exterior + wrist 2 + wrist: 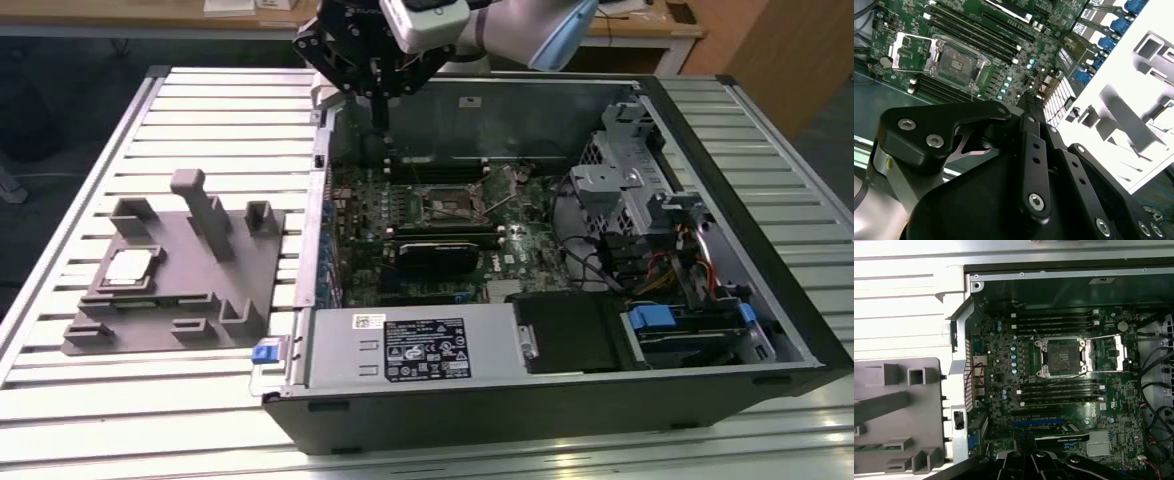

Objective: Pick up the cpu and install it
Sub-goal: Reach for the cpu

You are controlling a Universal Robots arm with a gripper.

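In the exterior view the gripper (383, 122) hangs over the far edge of the motherboard (360, 230) inside the open computer case (534, 412), clenched on nothing. The cpu (130, 265) lies flat on the grey fixture (187, 300), out on the slatted counter (200, 100) at the exterior view's left, well apart from the gripper. The socket (447, 205) sits mid-board, with a black block (434, 256) just nearer. Over to the second wrist view: the gripper's black linkage narrows to a point above the green board, with the socket beyond it, its metal plate (911, 50) swung open. First wrist view now: the socket sits bare between rows of memory slots (1054, 317), and the fixture lies just outside the case wall.
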